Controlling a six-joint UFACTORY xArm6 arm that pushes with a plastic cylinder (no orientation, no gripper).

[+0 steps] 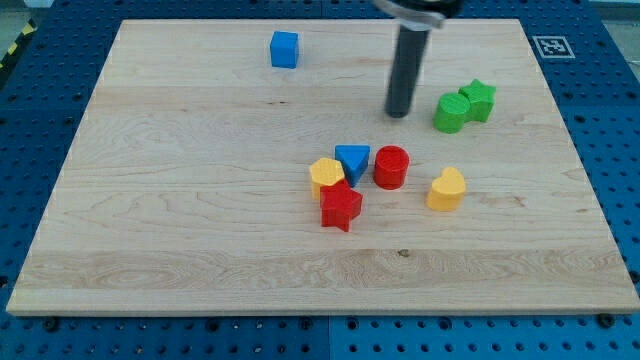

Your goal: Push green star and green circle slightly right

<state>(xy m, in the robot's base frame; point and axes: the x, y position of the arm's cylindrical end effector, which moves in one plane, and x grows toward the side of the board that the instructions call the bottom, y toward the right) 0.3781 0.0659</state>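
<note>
The green circle (452, 112) and the green star (478, 100) sit touching each other at the view's upper right of the wooden board (200, 230), the star to the right of and a little above the circle. My tip (399, 112) stands on the board just left of the green circle, a small gap apart from it. The dark rod comes down from the view's top.
A blue cube (285, 49) lies near the top edge. A cluster sits mid-board: yellow hexagon (326, 176), blue triangle (352, 160), red cylinder (391, 166), red star (341, 206). A yellow heart-like block (447, 189) lies to their right.
</note>
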